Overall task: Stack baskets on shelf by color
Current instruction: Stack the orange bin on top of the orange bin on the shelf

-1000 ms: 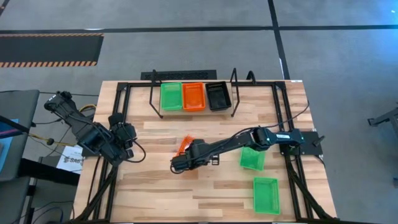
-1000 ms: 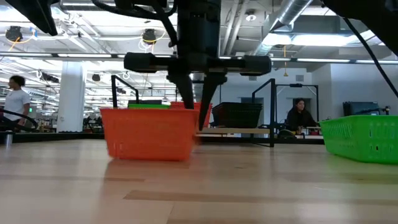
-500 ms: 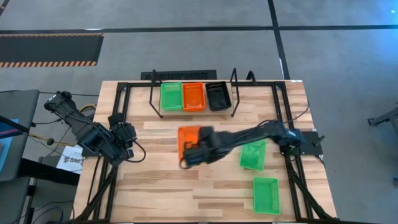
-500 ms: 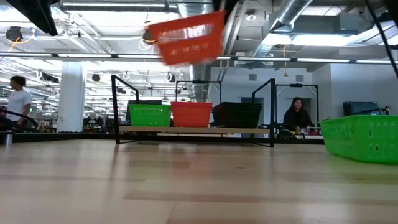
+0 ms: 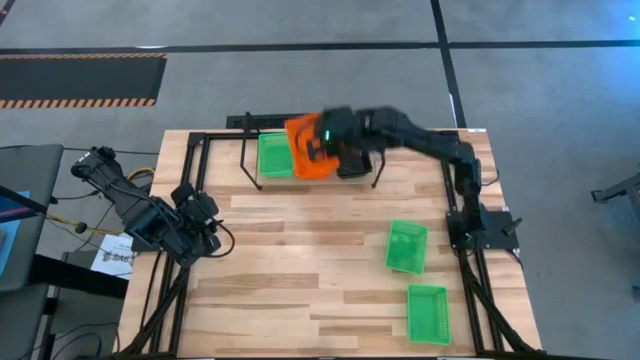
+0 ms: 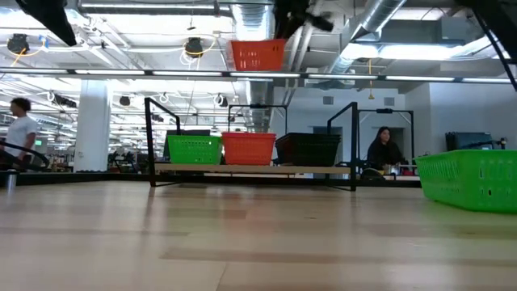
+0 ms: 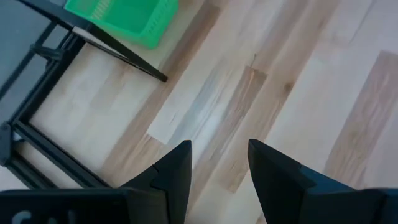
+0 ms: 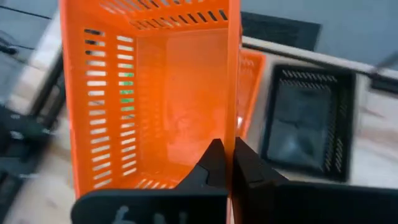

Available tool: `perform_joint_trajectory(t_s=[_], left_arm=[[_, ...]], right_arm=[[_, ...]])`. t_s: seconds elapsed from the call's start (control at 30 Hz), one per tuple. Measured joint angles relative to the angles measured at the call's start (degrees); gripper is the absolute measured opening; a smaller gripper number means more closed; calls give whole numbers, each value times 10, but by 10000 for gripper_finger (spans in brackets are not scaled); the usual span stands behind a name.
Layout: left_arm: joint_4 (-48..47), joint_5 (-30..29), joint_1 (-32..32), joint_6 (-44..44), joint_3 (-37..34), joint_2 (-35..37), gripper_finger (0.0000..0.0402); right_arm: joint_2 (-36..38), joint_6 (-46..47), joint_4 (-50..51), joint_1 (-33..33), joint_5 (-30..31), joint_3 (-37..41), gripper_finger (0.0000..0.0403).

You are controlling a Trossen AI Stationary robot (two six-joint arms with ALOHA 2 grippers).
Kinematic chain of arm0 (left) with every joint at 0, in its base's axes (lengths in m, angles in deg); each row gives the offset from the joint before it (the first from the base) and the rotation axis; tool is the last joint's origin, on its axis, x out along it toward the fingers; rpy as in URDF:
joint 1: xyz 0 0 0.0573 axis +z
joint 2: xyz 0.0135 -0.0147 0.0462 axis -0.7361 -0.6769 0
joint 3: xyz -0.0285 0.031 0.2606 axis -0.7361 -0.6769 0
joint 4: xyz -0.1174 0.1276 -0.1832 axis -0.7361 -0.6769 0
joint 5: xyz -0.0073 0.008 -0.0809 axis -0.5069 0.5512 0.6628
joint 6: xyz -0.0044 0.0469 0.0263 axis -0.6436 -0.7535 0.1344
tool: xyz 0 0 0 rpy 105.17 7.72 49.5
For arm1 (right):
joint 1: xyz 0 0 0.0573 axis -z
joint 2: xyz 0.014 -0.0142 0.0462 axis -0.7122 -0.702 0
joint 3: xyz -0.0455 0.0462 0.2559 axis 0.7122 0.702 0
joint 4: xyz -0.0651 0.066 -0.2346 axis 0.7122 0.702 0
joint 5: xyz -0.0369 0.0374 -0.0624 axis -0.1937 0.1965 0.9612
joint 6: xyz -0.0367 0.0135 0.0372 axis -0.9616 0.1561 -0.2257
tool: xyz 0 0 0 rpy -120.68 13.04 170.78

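Right gripper (image 8: 225, 163) pinched on orange basket (image 5: 305, 146) wall, high over shelf (image 5: 378, 150) at table's far edge — tilted, could snag rim, miss stack. Left gripper (image 7: 217, 163) agape, idle nr left edge.

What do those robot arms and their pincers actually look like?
Both arms are dark, jointed and slim, with black cables trailing at their bases. The right arm shows a small green light near its wrist. Each gripper, like the left gripper, ends in two flat, dark, wedge-shaped fingers.
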Motion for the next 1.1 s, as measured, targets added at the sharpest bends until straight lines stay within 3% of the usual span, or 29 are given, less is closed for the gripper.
perform_joint_trajectory(t_s=[0.17, 0.47, 0.83, 1.1], left_arm=[[-1, -14, 0, 53, 0, 0, 146], [0, -17, 0, 85, 0, -1, 146], [0, -12, 0, 68, 0, -1, 146], [0, -12, 0, 37, 0, -1, 146]], right_arm=[[-24, -42, -59, 76, -73, 0, 3], [-105, -25, -72, 105, -136, 0, 3], [-141, 26, -74, 109, -124, 0, 3], [-141, 62, -22, 102, -99, 0, 3]])
